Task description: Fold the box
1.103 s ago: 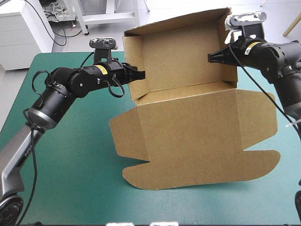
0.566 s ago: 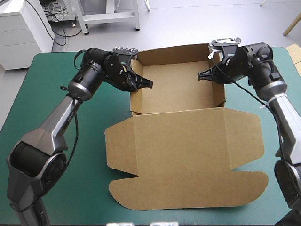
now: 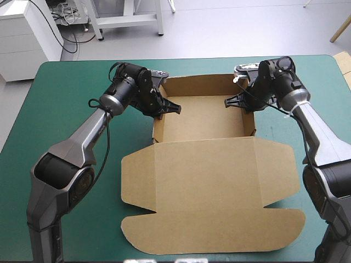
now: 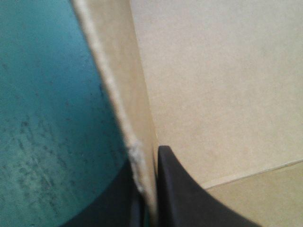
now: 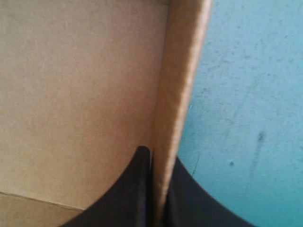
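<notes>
While the box (image 3: 203, 164) sat open by the tabletop's (image 3: 60, 109) far edge, the left gripper (image 3: 176, 108) and right gripper (image 3: 227, 102) each clamped a side wall.

The box (image 3: 200, 118) stands as an open tray toward the table's far edge, its inside bare and open from above between the raised walls. The left gripper (image 3: 173, 108) is clamped over the box's left wall, one black finger inside and one outside, and the right gripper (image 3: 230, 102) holds the right wall the same way, so both side walls are occupied. On the box's near side the lid (image 3: 208, 186) lies flat, a low sheet with open air above it. The left arm (image 3: 93, 131) slants across the teal-green cover (image 3: 66, 87) left of the box, the right arm (image 3: 312, 131) across it on the right; outside each arm the cover lies bare. Behind the box's far wall only a narrow strip of cover shows.
</notes>
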